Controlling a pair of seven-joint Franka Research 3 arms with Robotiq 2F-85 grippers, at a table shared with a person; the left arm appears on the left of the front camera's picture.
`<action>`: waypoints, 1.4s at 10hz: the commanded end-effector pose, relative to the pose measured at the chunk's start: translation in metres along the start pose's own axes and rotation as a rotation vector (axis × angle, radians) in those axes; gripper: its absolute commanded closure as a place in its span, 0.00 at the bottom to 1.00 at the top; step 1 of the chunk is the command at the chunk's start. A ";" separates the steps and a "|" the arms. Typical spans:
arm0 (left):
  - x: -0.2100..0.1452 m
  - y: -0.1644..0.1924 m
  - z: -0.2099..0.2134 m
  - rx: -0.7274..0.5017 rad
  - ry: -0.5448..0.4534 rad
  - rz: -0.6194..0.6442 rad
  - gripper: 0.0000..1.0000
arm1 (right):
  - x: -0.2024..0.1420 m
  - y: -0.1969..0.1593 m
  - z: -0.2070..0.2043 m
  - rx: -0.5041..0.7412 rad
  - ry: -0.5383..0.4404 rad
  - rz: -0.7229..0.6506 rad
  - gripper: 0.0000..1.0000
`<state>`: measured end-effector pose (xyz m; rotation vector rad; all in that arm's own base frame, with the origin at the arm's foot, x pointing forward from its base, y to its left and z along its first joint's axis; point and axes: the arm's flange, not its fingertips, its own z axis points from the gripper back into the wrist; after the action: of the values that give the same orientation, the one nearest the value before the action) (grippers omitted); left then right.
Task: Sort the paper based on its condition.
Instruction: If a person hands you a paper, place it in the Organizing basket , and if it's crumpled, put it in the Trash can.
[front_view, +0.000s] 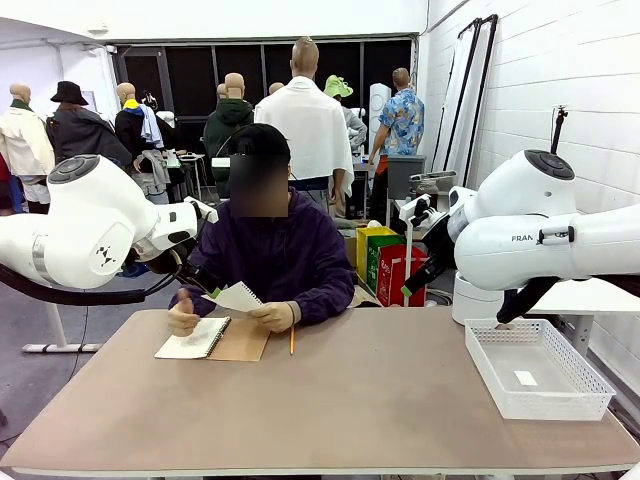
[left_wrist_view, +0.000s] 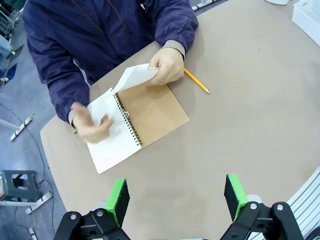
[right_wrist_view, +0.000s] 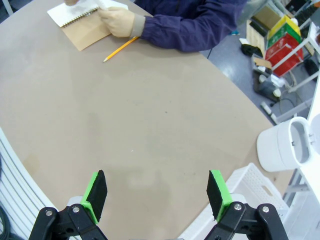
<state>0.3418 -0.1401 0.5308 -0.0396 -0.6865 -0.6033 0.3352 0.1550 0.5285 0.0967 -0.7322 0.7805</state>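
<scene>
Left fingers (left_wrist_view: 119, 199), nearest the lens: green pads spread wide, nothing between them, hanging high over the bare tan surface (left_wrist_view: 250, 125). Right fingers (right_wrist_view: 95, 194): likewise released and empty, above bare surface, with the white mesh basket (right_wrist_view: 255, 185) just beside them.

Judgement: both arms hold back and high so the person has room to work. No sheet is on offer to either arm yet.

Paper (left_wrist_view: 135, 76): one white sheet, lifted off the spiral notebook (left_wrist_view: 112, 145) at the far left of the surface. One hand (left_wrist_view: 167, 65) of the person pinches its edge. The other hand (left_wrist_view: 92, 125), blurred, lies on the open page. Judgement: that hand probably steadies the notebook while the sheet is pulled out. Cannot tell whether the sheet is free of the spiral, nor its condition (flat or creased).

Around:
- Brown cover (left_wrist_view: 155, 112) lies folded open flat beside the white page.
- Pencil (left_wrist_view: 196, 81) lies on the surface just beside the hand that holds the sheet, apart from the notebook.
- In the front view the basket stands at the robot's right, well apart from the notebook, with a small white scrap (front_view: 525, 378) on its floor.

In the way: the person's hands and sleeves crowd the sheet. The pencil lies on the basket side of the notebook. The left fingers are the nearer pair.
</scene>
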 end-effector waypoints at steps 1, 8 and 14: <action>0.000 0.001 -0.001 0.001 0.003 -0.001 0.00 | 0.000 -0.001 -0.001 0.002 0.001 -0.003 0.00; 0.000 0.001 -0.001 0.001 0.003 -0.001 0.00 | 0.000 -0.001 -0.001 0.002 0.001 -0.003 0.00; 0.000 0.001 -0.001 0.001 0.003 -0.001 0.00 | 0.000 -0.001 -0.001 0.002 0.001 -0.003 0.00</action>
<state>0.3418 -0.1401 0.5308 -0.0396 -0.6865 -0.6033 0.3352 0.1550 0.5285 0.0967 -0.7322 0.7805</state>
